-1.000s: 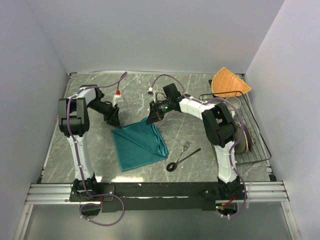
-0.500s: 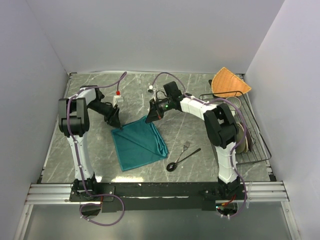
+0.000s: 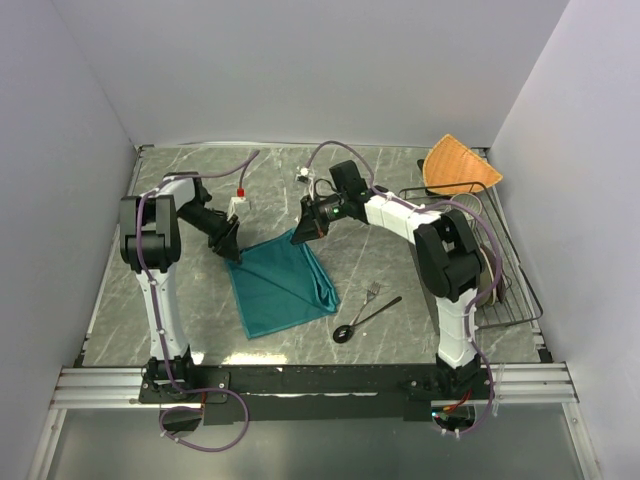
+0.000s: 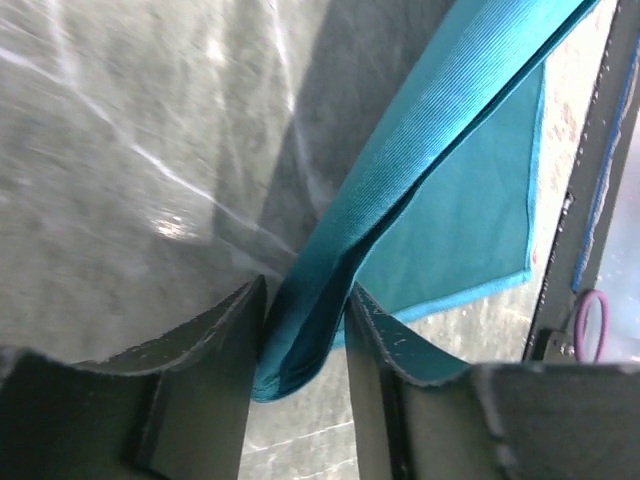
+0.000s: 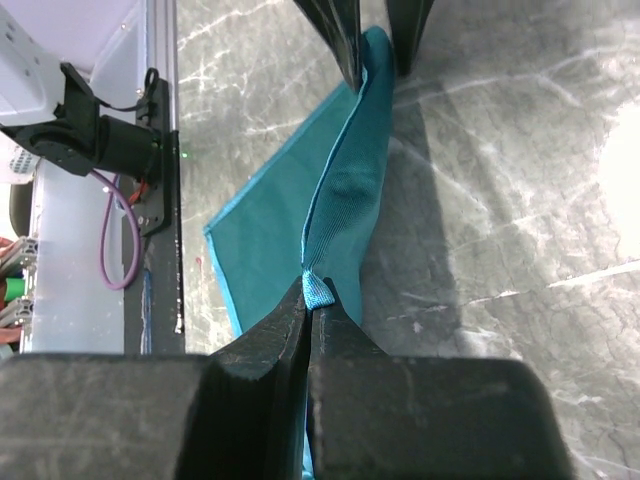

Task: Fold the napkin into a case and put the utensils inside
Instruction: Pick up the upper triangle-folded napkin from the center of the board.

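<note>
Napkin (image 3: 285, 285), teal: I logged its raised fold clamped tight in right gripper (image 5: 308, 300), other end lying between left gripper's closing jaws.

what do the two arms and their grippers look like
Both are white tubular links joined by bulky black joint housings: left arm, right arm. Purple cables loop along each. A small green light glows near the right wrist. The left gripper and right gripper have matte black, scuffed wedge fingers.
</note>
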You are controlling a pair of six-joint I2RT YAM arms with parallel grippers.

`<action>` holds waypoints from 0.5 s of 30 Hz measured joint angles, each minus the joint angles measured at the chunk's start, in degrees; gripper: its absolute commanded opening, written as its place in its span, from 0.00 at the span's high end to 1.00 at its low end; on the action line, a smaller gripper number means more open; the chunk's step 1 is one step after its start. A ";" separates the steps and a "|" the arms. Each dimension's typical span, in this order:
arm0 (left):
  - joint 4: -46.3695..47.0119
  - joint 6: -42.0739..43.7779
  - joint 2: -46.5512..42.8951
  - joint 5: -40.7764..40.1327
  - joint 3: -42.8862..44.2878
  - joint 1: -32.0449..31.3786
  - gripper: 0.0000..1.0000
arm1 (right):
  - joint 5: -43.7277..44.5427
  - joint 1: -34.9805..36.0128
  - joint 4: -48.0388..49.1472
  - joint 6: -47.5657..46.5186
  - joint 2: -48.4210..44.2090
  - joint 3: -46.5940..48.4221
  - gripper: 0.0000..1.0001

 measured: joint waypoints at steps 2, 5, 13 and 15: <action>-0.66 0.39 0.00 -0.02 -0.70 0.00 0.60 | -0.02 0.00 0.57 0.42 -0.52 -0.39 1.00; -1.01 0.85 -0.02 0.00 -1.53 0.11 0.67 | -0.04 -0.02 0.76 0.61 -1.03 -0.96 1.00; -1.38 1.14 -0.02 -0.11 -2.43 0.94 0.57 | -0.07 -0.22 0.61 0.57 -1.14 -1.05 1.00; -1.81 1.14 -0.24 0.17 -2.73 1.09 0.54 | -0.07 -0.35 0.59 0.57 -1.14 -1.05 1.00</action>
